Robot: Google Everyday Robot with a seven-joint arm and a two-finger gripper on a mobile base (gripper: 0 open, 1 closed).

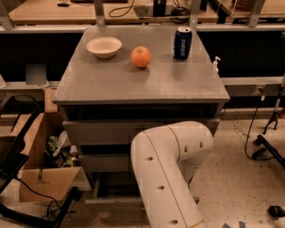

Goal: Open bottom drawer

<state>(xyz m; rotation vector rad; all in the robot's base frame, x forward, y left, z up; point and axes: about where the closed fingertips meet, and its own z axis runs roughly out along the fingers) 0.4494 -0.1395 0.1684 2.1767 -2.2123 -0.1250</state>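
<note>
Though hidden behind the bulky white arm (171,169), must lie low against the cabinet's front: gripper nowhere on show, so no telling whether wide, narrow or closed on anything. Lowest of three grey fronts, bottom drawer (111,204) showing only to the left of the arm, knob covered. Appears to jut forward of the mid-sized front (104,163) above it, with a dark gap between; read as already drawn out part-way, though hard to be sure from this angle. Arm folded elbow-first and kept close to the cabinet, most likely to come at the drawer from above rather than in line with its travel. On the grey cabinet top (133,87): white bowl (103,46) at back left, orange (140,56) near it but apart, blue can (182,42) upright at back right, all well back from the front edge and so unlikely to be upset by a gentle pull. Left of the cabinet, open cardboard box (44,185) with clutter inside, near the drawer's corner and worth watching. Right of it, pale speckled floor (231,173) with black cables (249,133) and a stand's feet. Behind, wooden workbench (49,12) strewn with more leads.
</note>
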